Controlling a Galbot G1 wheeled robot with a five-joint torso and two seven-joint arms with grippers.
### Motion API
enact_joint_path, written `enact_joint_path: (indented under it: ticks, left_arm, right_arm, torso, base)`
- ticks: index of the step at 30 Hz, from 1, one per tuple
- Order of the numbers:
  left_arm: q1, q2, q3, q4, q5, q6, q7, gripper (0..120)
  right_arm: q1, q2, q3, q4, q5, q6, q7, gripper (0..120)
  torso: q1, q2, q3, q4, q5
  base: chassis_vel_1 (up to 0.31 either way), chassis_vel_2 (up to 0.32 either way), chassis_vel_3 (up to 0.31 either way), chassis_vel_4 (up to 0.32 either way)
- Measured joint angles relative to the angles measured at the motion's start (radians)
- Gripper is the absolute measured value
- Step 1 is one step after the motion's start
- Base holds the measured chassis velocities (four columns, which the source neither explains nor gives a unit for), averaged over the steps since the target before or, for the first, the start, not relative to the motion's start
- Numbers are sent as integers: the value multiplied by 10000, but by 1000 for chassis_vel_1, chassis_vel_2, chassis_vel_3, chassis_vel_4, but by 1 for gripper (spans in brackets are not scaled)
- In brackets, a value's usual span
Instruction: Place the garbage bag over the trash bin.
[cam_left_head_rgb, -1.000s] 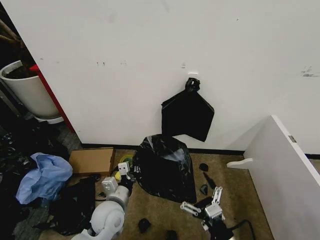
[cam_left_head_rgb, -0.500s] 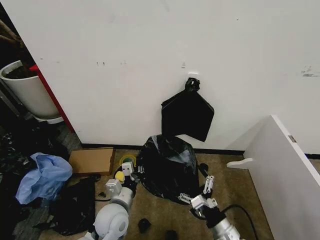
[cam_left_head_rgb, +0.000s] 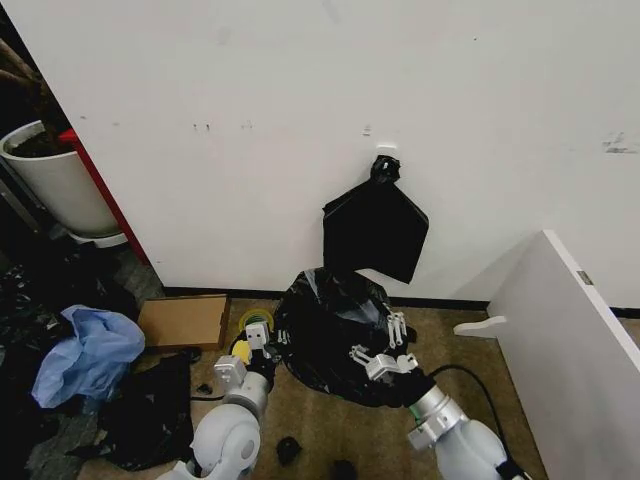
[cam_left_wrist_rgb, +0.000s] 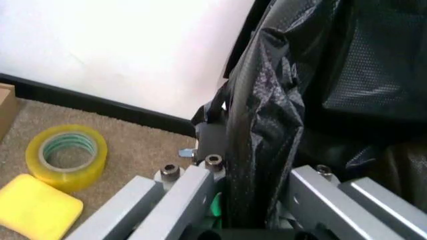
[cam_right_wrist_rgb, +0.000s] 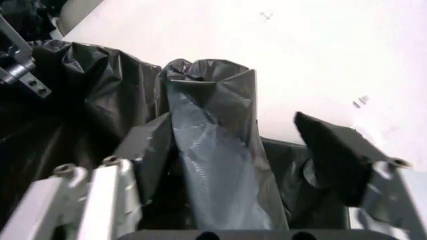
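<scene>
The garbage bag (cam_left_head_rgb: 335, 335) is a crinkled glossy black mound on the carpet by the wall. The trash bin is hidden. My left gripper (cam_left_head_rgb: 256, 350) sits at the bag's left edge. In the left wrist view this gripper (cam_left_wrist_rgb: 257, 172) is shut on a fold of the bag (cam_left_wrist_rgb: 263, 115). My right gripper (cam_left_head_rgb: 385, 345) rests against the bag's right front with its fingers spread. In the right wrist view that gripper (cam_right_wrist_rgb: 240, 170) is open, and a raised fold of the bag (cam_right_wrist_rgb: 213, 150) stands between its fingers untouched.
A flat black bag (cam_left_head_rgb: 375, 230) hangs from a wall hook above. A white board (cam_left_head_rgb: 570, 340) slants at the right. At the left are a cardboard box (cam_left_head_rgb: 183, 320), yellow tape (cam_left_wrist_rgb: 67, 155), a yellow sponge (cam_left_wrist_rgb: 37, 210), blue plastic (cam_left_head_rgb: 90, 355) and a white planter (cam_left_head_rgb: 55, 180).
My right gripper has travelled from the carpet at the lower right up and left onto the bag. The bag has puffed out rounder. The left gripper has barely moved.
</scene>
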Motion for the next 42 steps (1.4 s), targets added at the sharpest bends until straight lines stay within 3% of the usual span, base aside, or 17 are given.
enact_joint_path:
  ticks: [3,5,9,12,18,19,23,32,37,42]
  left_arm:
    - [13,-21,4,8,-4,0,-2,0]
    - [15,-25,7,9,-4,0,-3,0]
    - [23,-35,39,36,22,1,-1,0]
    - [23,-28,46,63,51,0,2,0]
    - [16,26,49,155,276,-32,52,0]
    - [16,26,49,155,276,-32,52,0]
    - [71,174,31,228,557,-212,334,0]
    - [238,624,-357,584,1305,-1476,2268,0]
    - [291,714,-488,658,1432,-1874,2601,0]
    - [274,736,-576,657,1066,-1927,2677,0]
  right_arm:
    - [88,35,-49,-80,62,149,88,53]
    - [115,48,-61,-95,92,205,122,52]
    - [313,132,-155,-150,433,515,242,32]
    - [359,118,-174,-142,765,556,112,25]
    - [511,-167,-77,73,2654,531,-858,0]
    - [511,-167,-77,73,2654,531,-858,0]
    - [890,-470,-46,190,5135,214,-1484,0]
    - [1875,-1155,162,-487,8305,148,-2205,0]
    - [2110,-1298,337,-977,9316,517,-2738,0]
    - [2064,-1386,610,-1743,10743,1464,-4345,0]
  torso:
    - [0,0,0,0,0]
    - [0,0,0,-1,0]
    - [0,0,-1,1,0]
    - [0,0,0,0,0]
    - [0,0,-1,-1,1]
    - [0,0,-1,-1,1]
    - [0,0,0,-1,1]
    - [0,0,0,1,1]
    - [0,0,-1,0,1]
    - [0,0,-1,1,1]
  base:
    - [0,0,0,0]
    - [0,0,0,0]
    - [0,0,0,0]
    - [0,0,0,0]
    - [0,0,0,0]
    - [0,0,0,0]
    - [0,0,0,0]
    - [0,0,0,0]
    - [0,0,0,0]
    - [0,0,0,0]
